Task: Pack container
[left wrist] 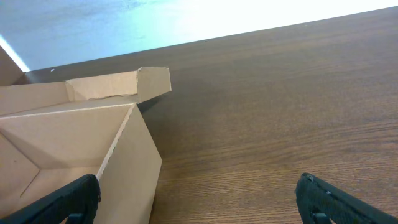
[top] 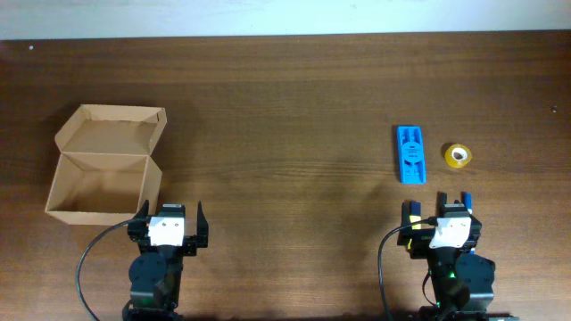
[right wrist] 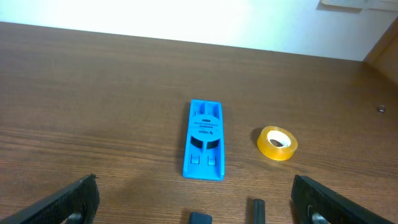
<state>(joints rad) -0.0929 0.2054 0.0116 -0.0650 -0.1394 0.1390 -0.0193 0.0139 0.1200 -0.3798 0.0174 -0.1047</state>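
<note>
The container, a brown cardboard box (top: 105,169), stands open at the left with its flap lid raised at the back. In the left wrist view its near corner and inside (left wrist: 74,149) fill the left side. My left gripper (top: 170,216) is open and empty, just right of the box's front corner; its fingers (left wrist: 198,186) straddle the box wall and bare table. My right gripper (top: 439,214) is open and empty, its fingers (right wrist: 195,186) wide apart. A flat blue plastic case (top: 410,153) (right wrist: 204,139) lies just beyond it.
A yellow tape roll (top: 458,155) (right wrist: 277,142) lies right of the blue case. Two small dark items (right wrist: 200,217) (right wrist: 257,208) lie at the bottom edge of the right wrist view, close between the fingers. The brown wooden table (top: 285,107) runs to a pale wall at the back.
</note>
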